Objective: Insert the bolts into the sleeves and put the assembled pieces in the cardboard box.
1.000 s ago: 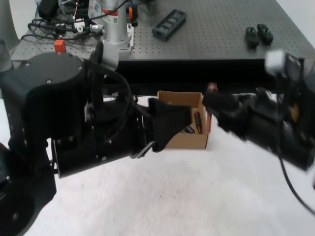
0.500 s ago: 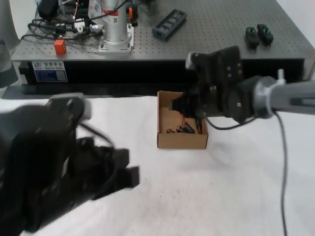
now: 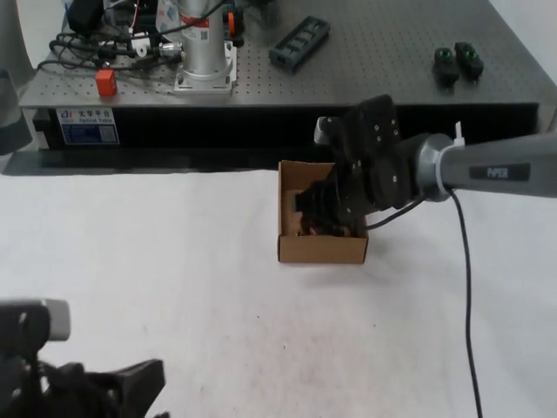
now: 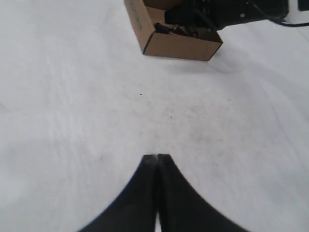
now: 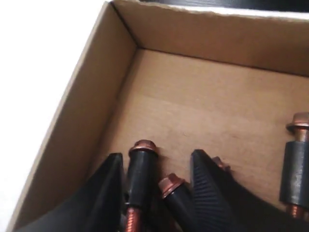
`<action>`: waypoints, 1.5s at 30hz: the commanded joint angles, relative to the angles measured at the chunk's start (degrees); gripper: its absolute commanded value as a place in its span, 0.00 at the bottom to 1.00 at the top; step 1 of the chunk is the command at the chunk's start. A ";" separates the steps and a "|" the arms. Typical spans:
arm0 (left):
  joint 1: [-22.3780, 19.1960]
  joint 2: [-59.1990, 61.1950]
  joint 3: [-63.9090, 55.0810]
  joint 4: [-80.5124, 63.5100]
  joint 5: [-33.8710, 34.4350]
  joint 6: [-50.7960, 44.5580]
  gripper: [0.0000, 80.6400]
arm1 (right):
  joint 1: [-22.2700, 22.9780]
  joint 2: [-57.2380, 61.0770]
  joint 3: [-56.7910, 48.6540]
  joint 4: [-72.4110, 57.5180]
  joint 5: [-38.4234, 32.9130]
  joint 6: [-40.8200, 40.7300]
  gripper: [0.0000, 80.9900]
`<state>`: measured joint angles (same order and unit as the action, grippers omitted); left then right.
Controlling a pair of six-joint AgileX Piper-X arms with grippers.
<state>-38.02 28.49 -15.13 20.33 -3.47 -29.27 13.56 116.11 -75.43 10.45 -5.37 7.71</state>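
The cardboard box (image 3: 322, 248) stands on the white cloth near the middle. My right gripper (image 3: 320, 209) is down inside it. In the right wrist view the right gripper (image 5: 157, 155) is open just above the box floor (image 5: 203, 101). A copper bolt in a black sleeve (image 5: 142, 166) lies between its fingers, close to one finger (image 5: 108, 193). A second assembled piece (image 5: 173, 189) lies beside it and a third (image 5: 295, 164) farther off. My left gripper (image 4: 157, 157) is shut and empty over bare cloth, well short of the box (image 4: 176, 43), and sits at the near left corner (image 3: 144, 383).
Behind the box runs a grey perforated bench (image 3: 392, 61) carrying a metal post (image 3: 204, 43), an orange block (image 3: 105, 81), a black tray (image 3: 298, 42) and two dark knobs (image 3: 457, 61). A cable (image 3: 466, 287) hangs from the right arm. White cloth (image 3: 218, 305) spreads around the box.
The left arm has pulled back from beside the box to the near left corner. The right arm has swung in from the right and lowered its gripper into the box.
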 commanded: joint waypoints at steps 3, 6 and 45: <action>0.18 -6.07 -0.03 9.94 -2.87 -0.69 0.01 | -0.27 -12.83 6.41 -0.28 -3.86 -0.48 0.28; 0.18 -8.64 -0.03 12.72 -3.97 -0.69 0.01 | -0.27 -24.02 16.49 -2.30 -4.63 -0.48 0.24; 0.18 -13.36 11.99 7.09 -6.59 -0.11 0.01 | -0.09 -88.30 75.43 -3.57 -4.69 0.56 0.15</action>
<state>-38.02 15.57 -4.39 30.67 -9.15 -29.37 13.56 28.49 0.55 7.61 -9.67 7.86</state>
